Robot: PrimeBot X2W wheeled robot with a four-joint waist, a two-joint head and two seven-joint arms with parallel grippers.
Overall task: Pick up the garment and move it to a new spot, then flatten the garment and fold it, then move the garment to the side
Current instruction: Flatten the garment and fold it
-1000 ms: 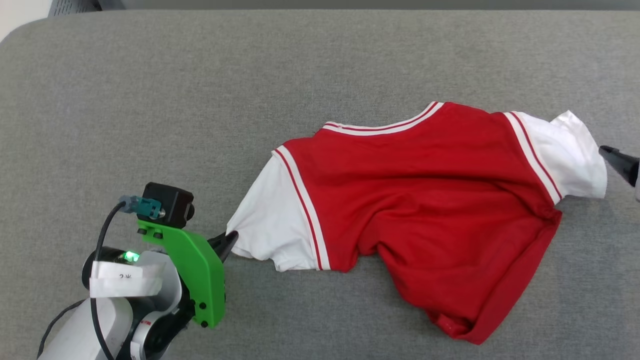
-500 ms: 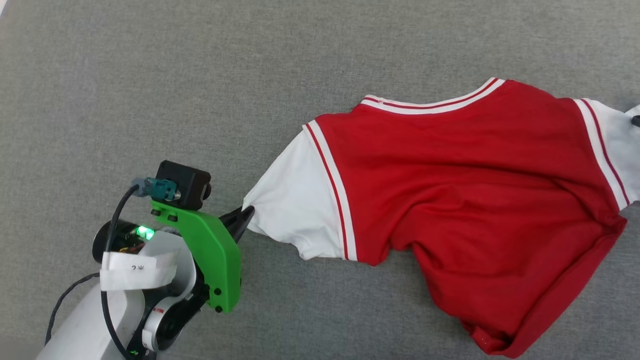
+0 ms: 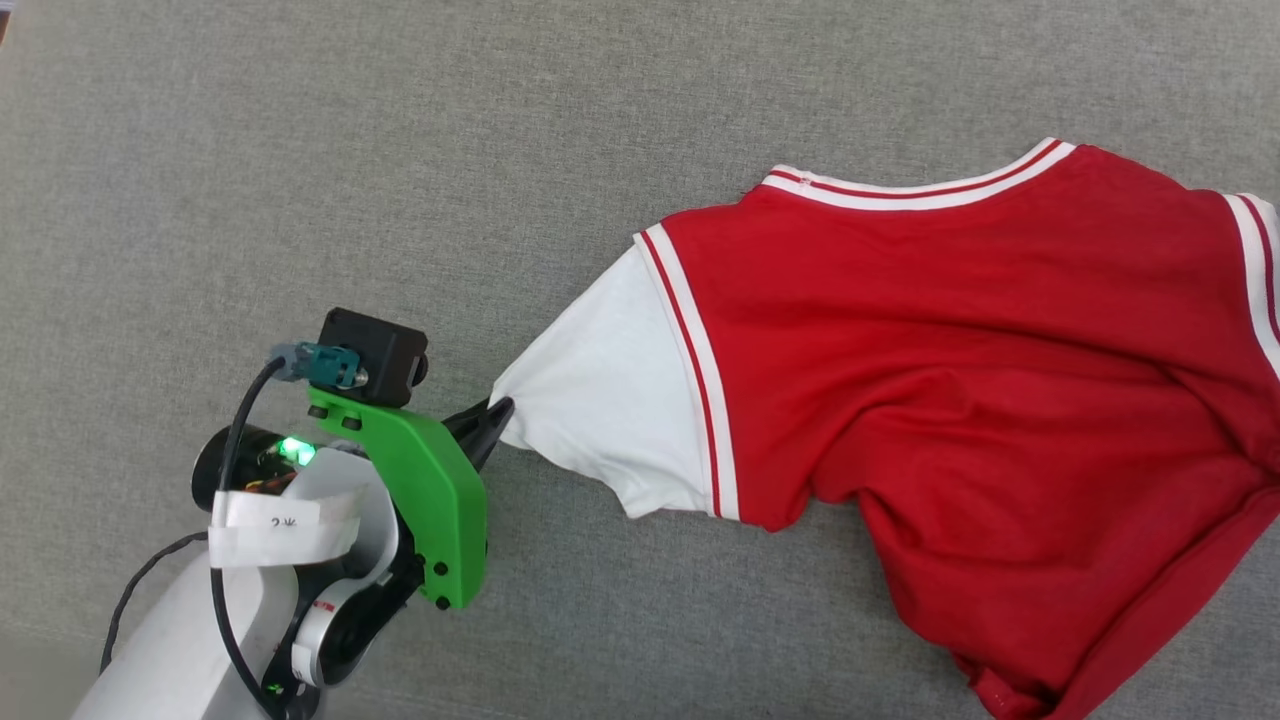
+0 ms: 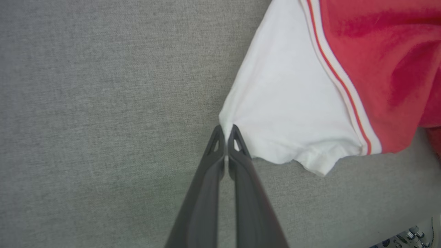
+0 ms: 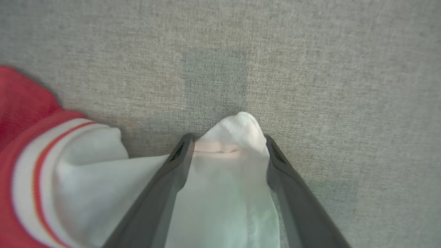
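The garment lies on the grey fabric-covered bench, over the right half of the scene and running off the head view's right edge, a plain red side up. Its striped neckline is on the far side, and its hem bunches at the near right. Long creases cross the red body. The white sleeve at the garment's left end is drawn into a point toward the left gripper, whose jaws are clenched on the corner of the cuff. In the left wrist view the two dark fingers meet, with a sliver of white cloth pinched between their tips, and the sleeve fans out from there to its red-and-white striped seam. The rest of the cuff edge rests on the bench, slightly rumpled. The left wrist carries a green bracket, a black camera block, a black cable with a teal plug, a lit green lamp and a white paper label. In the somewhat blurred right wrist view, the right gripper has its jaws released and spread wide, straddling the other white sleeve. That cloth fills the gap between the fingers and pokes past the tips as a rounded peak, with striped trim and a patch of red beside it
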